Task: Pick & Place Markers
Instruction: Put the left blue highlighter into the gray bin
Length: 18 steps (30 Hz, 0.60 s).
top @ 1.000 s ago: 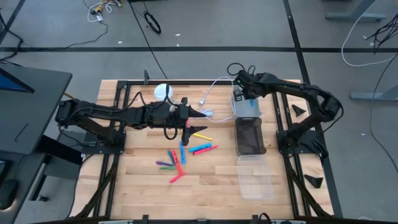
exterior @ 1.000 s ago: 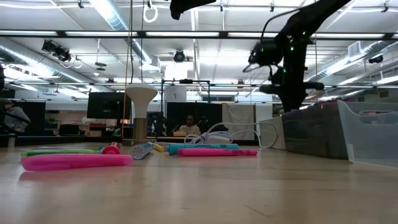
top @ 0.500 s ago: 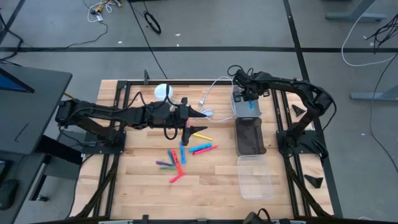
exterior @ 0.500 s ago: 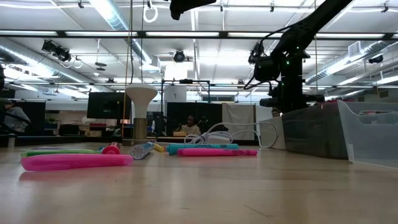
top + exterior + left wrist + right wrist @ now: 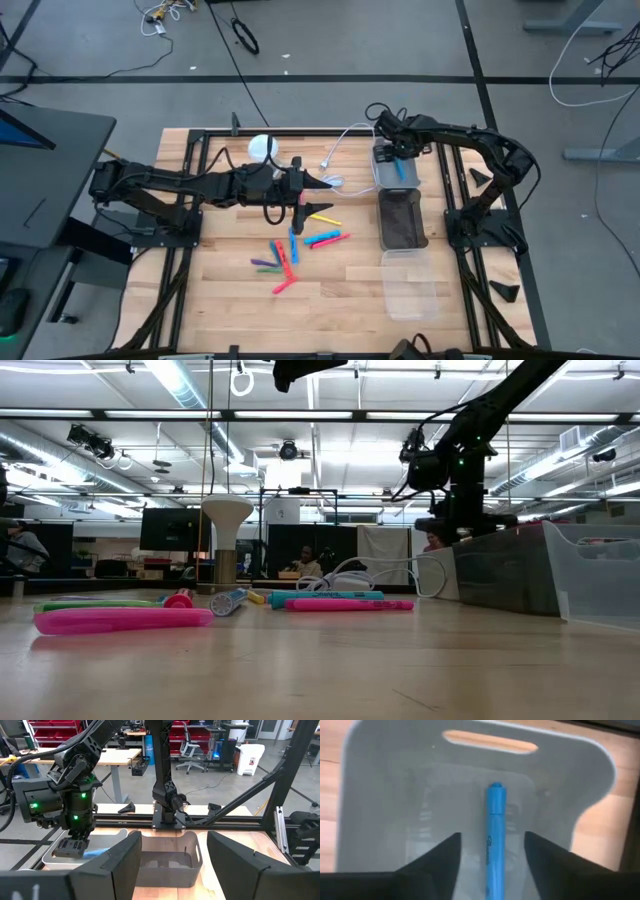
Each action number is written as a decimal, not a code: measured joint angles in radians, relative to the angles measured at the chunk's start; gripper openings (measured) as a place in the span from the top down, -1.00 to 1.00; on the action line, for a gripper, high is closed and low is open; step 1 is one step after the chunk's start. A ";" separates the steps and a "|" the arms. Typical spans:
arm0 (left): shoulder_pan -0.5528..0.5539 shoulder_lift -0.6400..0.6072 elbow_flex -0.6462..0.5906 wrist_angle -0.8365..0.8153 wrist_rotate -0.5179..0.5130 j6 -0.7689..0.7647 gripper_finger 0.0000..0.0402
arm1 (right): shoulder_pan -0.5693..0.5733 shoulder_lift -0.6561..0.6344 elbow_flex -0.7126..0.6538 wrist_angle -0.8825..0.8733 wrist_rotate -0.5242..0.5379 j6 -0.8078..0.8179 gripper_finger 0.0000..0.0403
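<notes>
- The right gripper (image 5: 397, 157) sits over the pale grey bin (image 5: 381, 178) at the far right of the table (image 5: 230, 300), fingers spread apart with nothing pinched between them.
- Straight below it, a blue marker (image 5: 495, 835) lies flat on the floor of that bin, lengthwise, running toward the bin's slotted handle; in the right wrist view it sits right in the gap between the two dark fingers, touching neither.
- From above, the same blue marker (image 5: 400, 173) shows as a short blue streak inside the bin.
- Next along that side comes a dark bin (image 5: 402, 219), then a clear bin (image 5: 410, 285) nearest the front edge.
- The left gripper (image 5: 322, 182) hangs over the middle of the table, well apart from the bins; its fingers stand apart and hold nothing, as the left wrist view shows.
- The rest of the markers (image 5: 292, 250) lie scattered on the wood in the middle of the table, just in front of the left gripper: blue, pink, yellow, green and purple among them.
- At table level, a long pink marker (image 5: 120, 620) lies nearest the camera, with a teal one (image 5: 325, 598) and another pink one (image 5: 350, 605) farther back.
- A white cable (image 5: 340, 140) curls across the far edge of the table, beside a white round object (image 5: 262, 147).
</notes>
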 joint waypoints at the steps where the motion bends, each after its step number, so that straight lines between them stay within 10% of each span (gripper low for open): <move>1: 0.000 0.000 0.000 0.000 0.000 0.000 -0.16 | 0.000 0.000 0.000 0.010 -0.003 -0.006 -0.22; 18: 0.000 0.000 0.000 -0.003 0.000 -0.016 -0.16 | 0.001 -0.001 0.000 0.055 -0.005 -0.077 -0.37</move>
